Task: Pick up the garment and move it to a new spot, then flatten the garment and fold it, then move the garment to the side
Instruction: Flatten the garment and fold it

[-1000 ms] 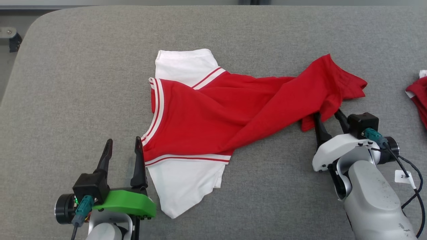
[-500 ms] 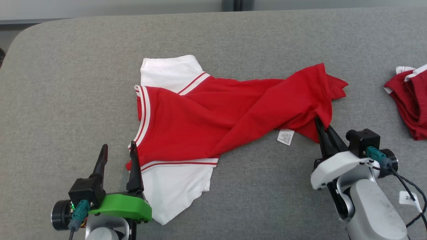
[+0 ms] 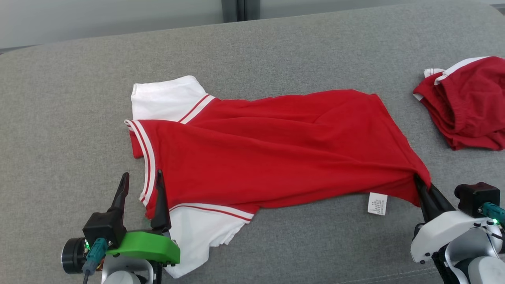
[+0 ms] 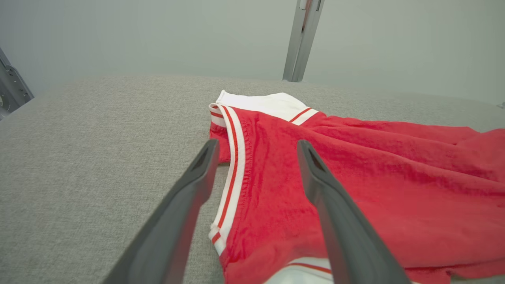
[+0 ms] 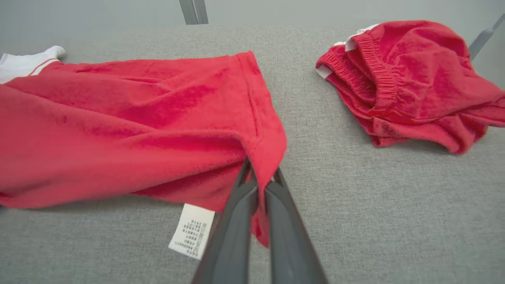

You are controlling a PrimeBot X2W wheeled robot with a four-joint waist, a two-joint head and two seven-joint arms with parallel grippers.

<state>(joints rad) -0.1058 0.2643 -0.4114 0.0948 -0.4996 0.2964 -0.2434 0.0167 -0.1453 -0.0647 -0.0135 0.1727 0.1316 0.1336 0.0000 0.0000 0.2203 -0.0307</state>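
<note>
Red garment (image 3: 276, 157), white tag (image 3: 377, 203) print unreadable; right pincer (image 3: 418, 182) clamped on it, left pincer (image 3: 142, 175) apart.

Garment (image 3: 276, 157) across middle of cushion (image 3: 79, 86), other clothes (image 3: 469, 106) apart to its right, label (image 3: 377, 203) at its near edge

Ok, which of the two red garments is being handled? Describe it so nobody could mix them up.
On the grey padded surface, it is the shirt spread across the middle, its near right corner pinched by the right gripper. Unlike the crumpled red heap at the far right, it has white sleeves and a white care label at its hem.
</note>
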